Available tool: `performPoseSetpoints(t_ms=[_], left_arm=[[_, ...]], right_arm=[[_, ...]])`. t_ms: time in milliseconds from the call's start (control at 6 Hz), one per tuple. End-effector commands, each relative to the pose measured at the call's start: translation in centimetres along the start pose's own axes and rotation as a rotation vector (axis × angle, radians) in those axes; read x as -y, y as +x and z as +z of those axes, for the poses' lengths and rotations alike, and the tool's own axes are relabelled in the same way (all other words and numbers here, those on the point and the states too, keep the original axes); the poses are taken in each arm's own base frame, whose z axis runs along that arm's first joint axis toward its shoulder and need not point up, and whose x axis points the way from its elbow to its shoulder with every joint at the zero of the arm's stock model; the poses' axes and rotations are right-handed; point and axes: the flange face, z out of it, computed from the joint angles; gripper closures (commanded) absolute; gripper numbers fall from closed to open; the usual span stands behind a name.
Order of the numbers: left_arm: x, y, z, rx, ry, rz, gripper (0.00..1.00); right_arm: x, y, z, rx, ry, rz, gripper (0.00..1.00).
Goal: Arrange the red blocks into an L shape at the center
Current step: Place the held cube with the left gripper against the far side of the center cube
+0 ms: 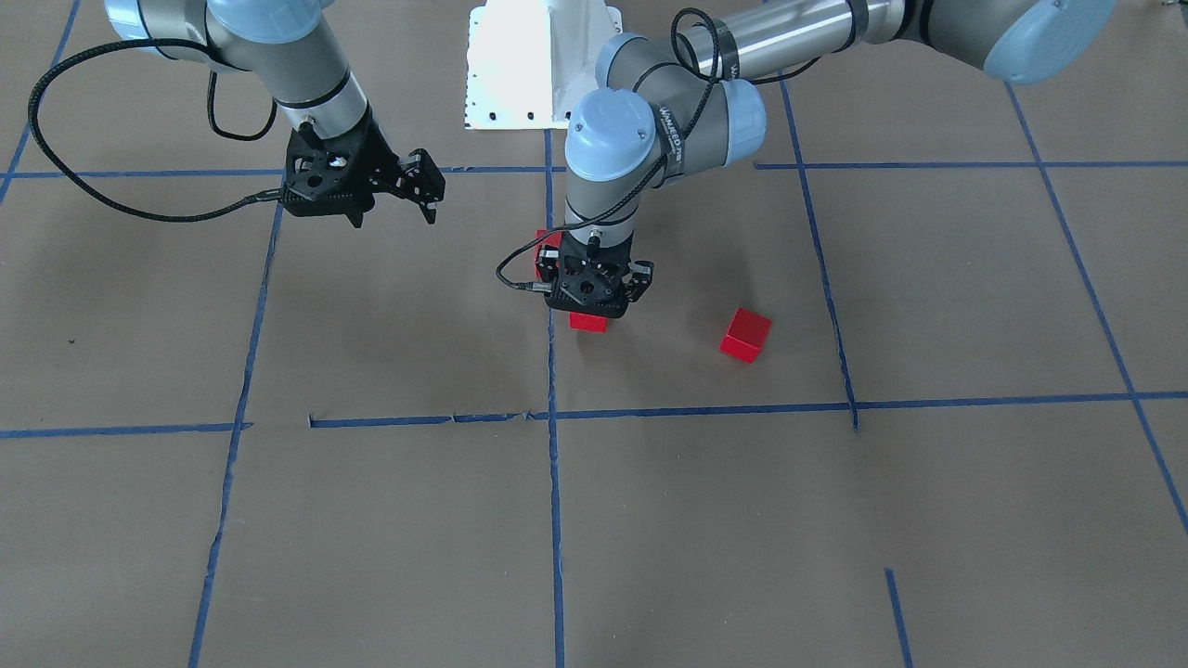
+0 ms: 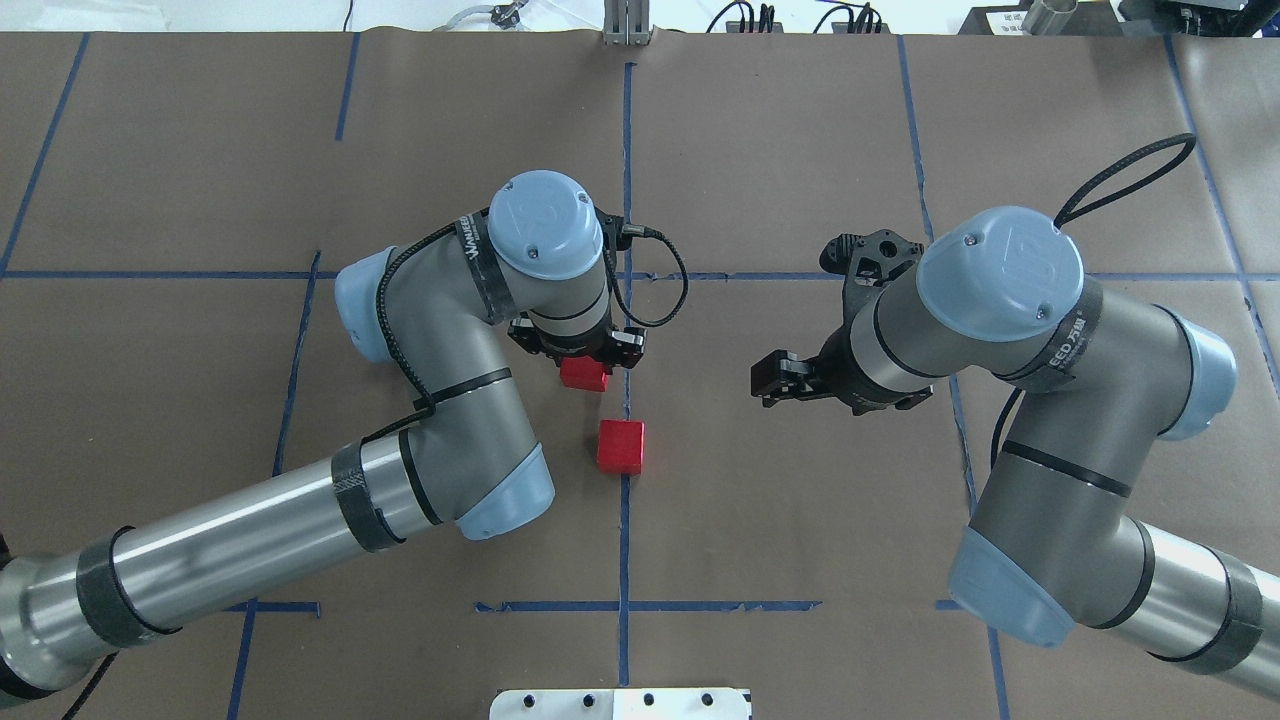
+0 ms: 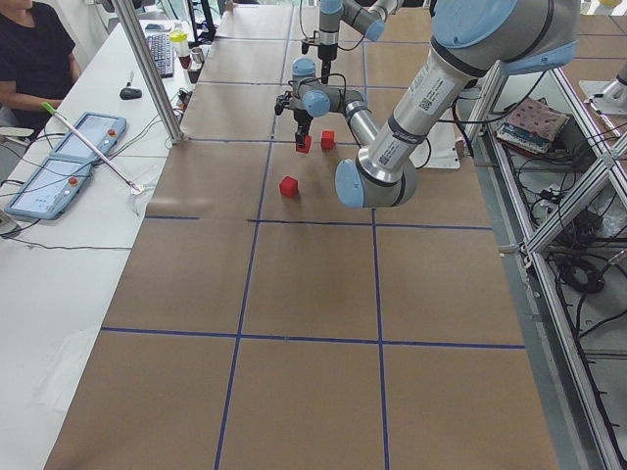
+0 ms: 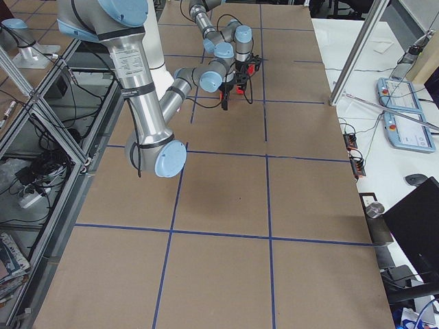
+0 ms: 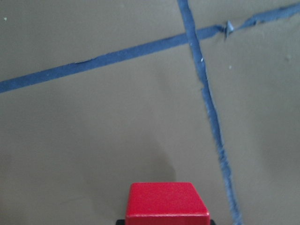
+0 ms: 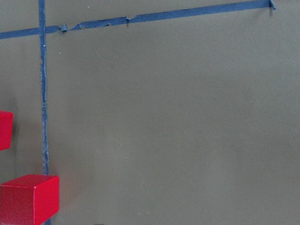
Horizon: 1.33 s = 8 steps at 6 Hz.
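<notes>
My left gripper (image 1: 597,299) is shut on a red block (image 1: 587,322), low over the brown paper just beside the central blue tape line (image 2: 624,520). In the left wrist view that block (image 5: 166,204) fills the bottom middle between dark pads. A second red block (image 2: 621,445) rests on the tape line, closer to the robot's base, and shows in the right wrist view (image 6: 29,199). The third red block (image 1: 745,335) lies loose and turned at an angle, out on my left side; my left arm hides it in the overhead view. My right gripper (image 2: 768,380) hovers open and holds nothing, right of the center.
Blue tape lines grid the brown paper. A white mounting plate (image 1: 543,65) sits at the robot's base. In the exterior left view a person (image 3: 34,59) sits at a side table with teach pendants (image 3: 69,147).
</notes>
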Motion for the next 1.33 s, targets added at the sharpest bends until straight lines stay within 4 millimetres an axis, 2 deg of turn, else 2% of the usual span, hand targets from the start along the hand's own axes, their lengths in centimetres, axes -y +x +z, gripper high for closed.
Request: performPoseSetpoints(t_ms=[0, 167, 333, 833, 1167], left_arm=[[-3.0, 3.2, 1.1, -0.012, -0.036, -0.110, 1.00], [-3.7, 3.7, 1.3, -0.015, -0.043, -0.133, 1.00], [-3.7, 3.7, 1.3, -0.015, -0.043, -0.129, 1.00], [-3.7, 3.6, 1.5, -0.013, -0.044, -0.125, 0.98], [-3.7, 3.5, 1.9, -0.011, -0.048, -0.122, 0.87]], right_arm=[[0.1, 0.8, -0.3, -0.001, -0.006, 0.006, 0.00], [-0.1, 3.4, -0.4, -0.025, -0.006, 0.021, 0.00], [0.2, 4.7, -0.8, -0.035, 0.000, 0.026, 0.00], [0.2, 5.3, -0.8, -0.041, 0.001, 0.023, 0.00], [0.2, 5.2, -0.8, -0.040, 0.002, 0.022, 0.00]])
